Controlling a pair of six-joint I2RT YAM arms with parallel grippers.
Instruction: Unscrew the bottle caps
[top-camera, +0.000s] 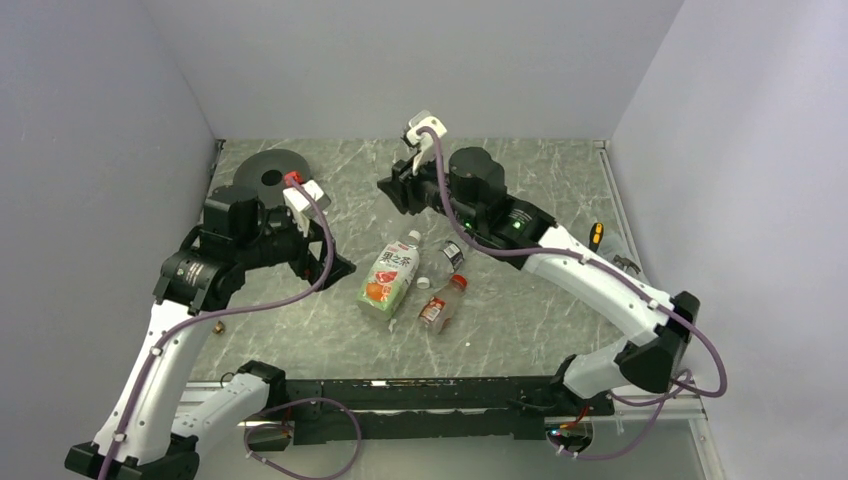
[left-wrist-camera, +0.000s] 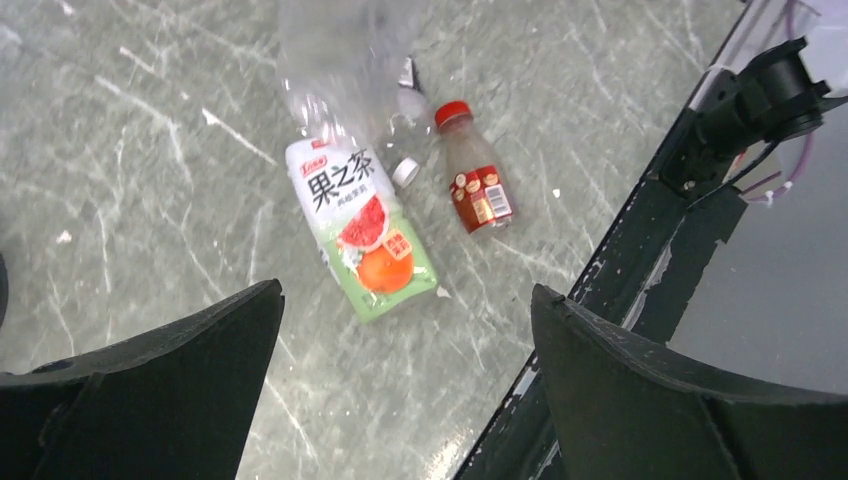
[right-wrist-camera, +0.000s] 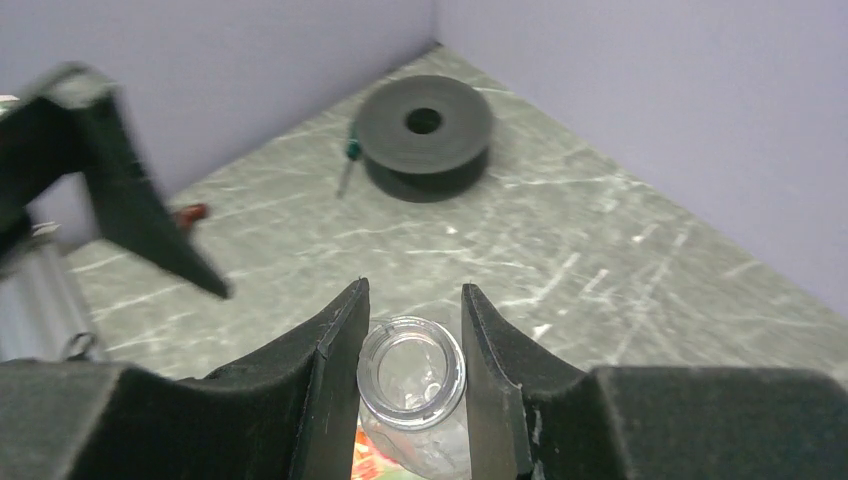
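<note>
Three bottles lie mid-table. The large green-white-orange bottle (top-camera: 388, 282) (left-wrist-camera: 358, 225) has a white cap (top-camera: 424, 283) (left-wrist-camera: 405, 172) on its mouth, and so does the small clear bottle beside it. The small clear bottle (top-camera: 452, 253) (left-wrist-camera: 400, 125) has a dark end. The red-brown-labelled bottle (top-camera: 441, 304) (left-wrist-camera: 478, 190) wears its red cap (left-wrist-camera: 453, 112). No blue cap shows. My right gripper (top-camera: 392, 188) (right-wrist-camera: 414, 288) hovers over the capped mouth with its jaws a narrow gap apart, holding a clear bottle. My left gripper (top-camera: 335, 262) (left-wrist-camera: 405, 288) is wide open and empty, left of the bottles.
A large black disc with a hole (top-camera: 270, 175) (right-wrist-camera: 423, 122) sits at the far left, with a green-handled tool (right-wrist-camera: 349, 152) beside it. An orange-handled tool (top-camera: 596, 235) lies by the right wall. Purple walls enclose three sides. A black rail (left-wrist-camera: 640, 250) runs along the near edge.
</note>
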